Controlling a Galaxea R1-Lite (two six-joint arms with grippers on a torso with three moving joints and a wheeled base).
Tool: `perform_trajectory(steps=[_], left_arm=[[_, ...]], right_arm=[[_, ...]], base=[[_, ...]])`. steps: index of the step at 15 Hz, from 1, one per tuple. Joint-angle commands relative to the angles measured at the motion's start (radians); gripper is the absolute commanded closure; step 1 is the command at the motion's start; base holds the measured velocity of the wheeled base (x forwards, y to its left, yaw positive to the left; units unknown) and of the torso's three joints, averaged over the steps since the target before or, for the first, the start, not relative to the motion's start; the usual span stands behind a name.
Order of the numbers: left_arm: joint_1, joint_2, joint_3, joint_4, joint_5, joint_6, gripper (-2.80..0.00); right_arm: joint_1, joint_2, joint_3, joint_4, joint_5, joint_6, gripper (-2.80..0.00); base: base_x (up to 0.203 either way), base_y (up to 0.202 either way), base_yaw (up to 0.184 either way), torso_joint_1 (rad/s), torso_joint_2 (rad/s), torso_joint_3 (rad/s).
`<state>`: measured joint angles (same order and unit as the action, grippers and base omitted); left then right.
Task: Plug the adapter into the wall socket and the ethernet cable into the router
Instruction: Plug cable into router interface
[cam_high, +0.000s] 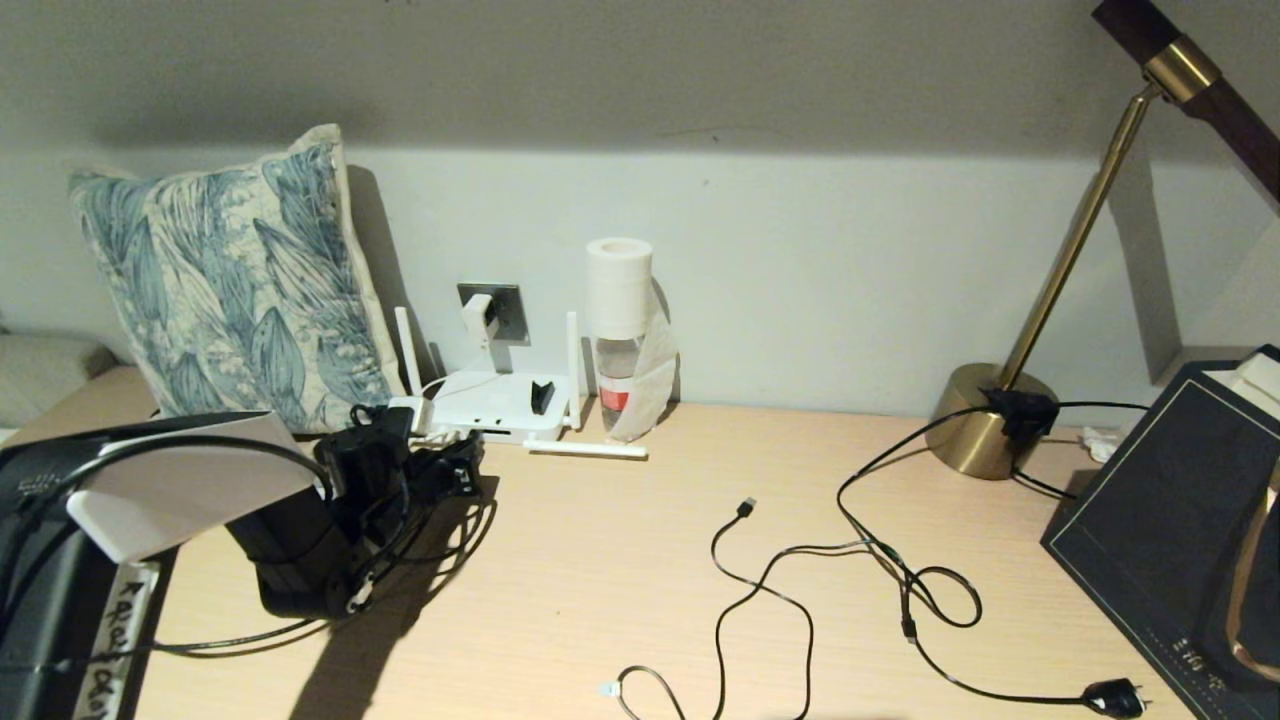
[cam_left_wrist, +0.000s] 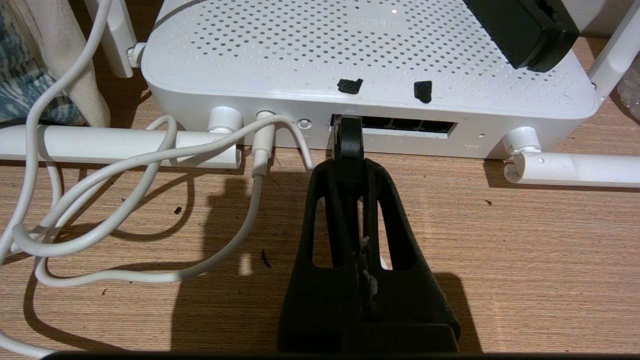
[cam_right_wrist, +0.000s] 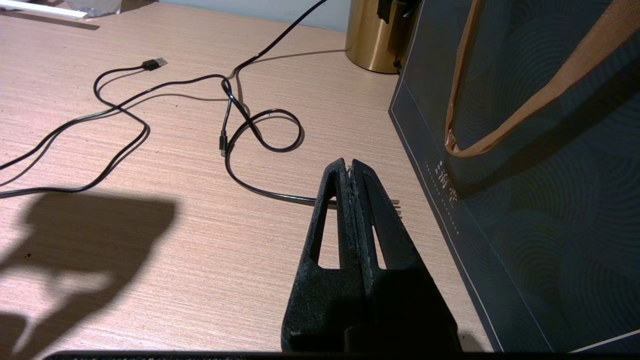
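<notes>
The white router (cam_left_wrist: 350, 50) lies flat by the wall, and its port row (cam_left_wrist: 410, 127) faces my left gripper (cam_left_wrist: 348, 167). That gripper is shut on the ethernet cable (cam_left_wrist: 348, 140), whose black end sits at the leftmost port. In the head view the left gripper (cam_high: 450, 465) is right in front of the router (cam_high: 495, 400). The white adapter (cam_high: 478, 318) is seated in the grey wall socket (cam_high: 508, 305), and its white cord (cam_left_wrist: 150, 160) runs to the router's near side. My right gripper (cam_right_wrist: 350, 165) is shut and empty, raised over the table beside a dark bag.
A leaf-print pillow (cam_high: 230, 280) leans on the wall left of the router, and a bottle topped with a paper roll (cam_high: 620, 330) stands to its right. A brass lamp base (cam_high: 985, 420), a dark bag (cam_high: 1170, 520), a thin USB cable (cam_high: 745, 508) and a black plug (cam_high: 1115, 697) lie on the right.
</notes>
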<state>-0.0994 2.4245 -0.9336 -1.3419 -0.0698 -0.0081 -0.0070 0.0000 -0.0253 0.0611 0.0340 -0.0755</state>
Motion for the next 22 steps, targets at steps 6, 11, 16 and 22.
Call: perform_trajectory(steps=[6,11,16,22], left_arm=[[0.000,0.019,-0.026,-0.005,0.000,-0.001,0.00],[0.001,0.027,-0.033,-0.005,0.001,-0.001,0.00],[0.000,0.028,-0.042,-0.005,0.001,-0.001,0.00],[0.001,0.049,-0.080,-0.002,0.002,0.000,0.00]], right_arm=[[-0.001,0.001,-0.001,0.000,0.001,-0.001,0.00],[-0.001,0.002,0.001,0.000,0.001,-0.001,0.00],[0.000,0.001,0.000,0.000,0.001,-0.001,0.00],[0.000,0.001,0.001,0.000,0.000,-0.001,0.00]], base=[[0.000,0.000,0.000,0.000,0.00,0.000],[0.000,0.000,0.000,0.000,0.00,0.000],[0.000,0.000,0.000,0.000,0.00,0.000],[0.000,0.000,0.000,0.000,0.00,0.000]])
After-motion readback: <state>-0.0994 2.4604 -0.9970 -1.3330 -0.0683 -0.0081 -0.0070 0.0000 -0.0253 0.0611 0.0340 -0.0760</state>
